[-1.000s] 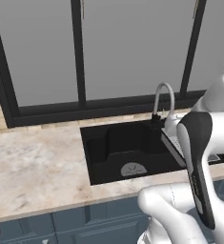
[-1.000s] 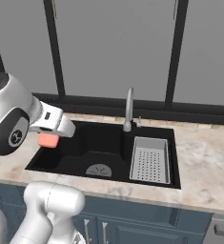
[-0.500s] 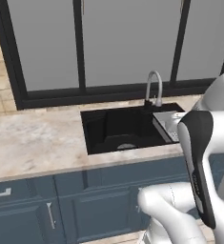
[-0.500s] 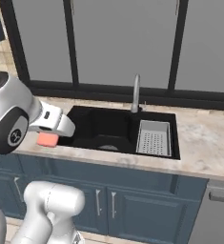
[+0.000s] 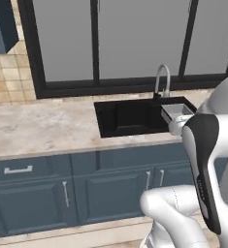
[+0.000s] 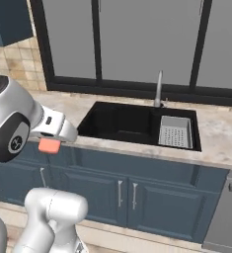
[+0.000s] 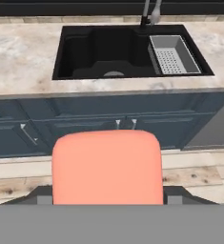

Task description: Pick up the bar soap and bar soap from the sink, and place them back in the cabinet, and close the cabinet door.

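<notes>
One bar soap (image 7: 107, 167) is clamped in the gripper (image 6: 49, 145), held off the counter's front edge before the lower drawers. The hand view shows the sink (image 7: 85, 57), its drain and one perforated draining tray (image 7: 173, 53); the cabinet (image 6: 9, 22) shows at the upper left corner of the right base view

Arm (image 5: 203, 160): glossy white rounded shells, black band running lengthwise down forearm link. Shoulder joint (image 6: 11, 126) bulbous, white, with dark circular end cap bearing small light markings. Base segment white, cylindrical.
</notes>
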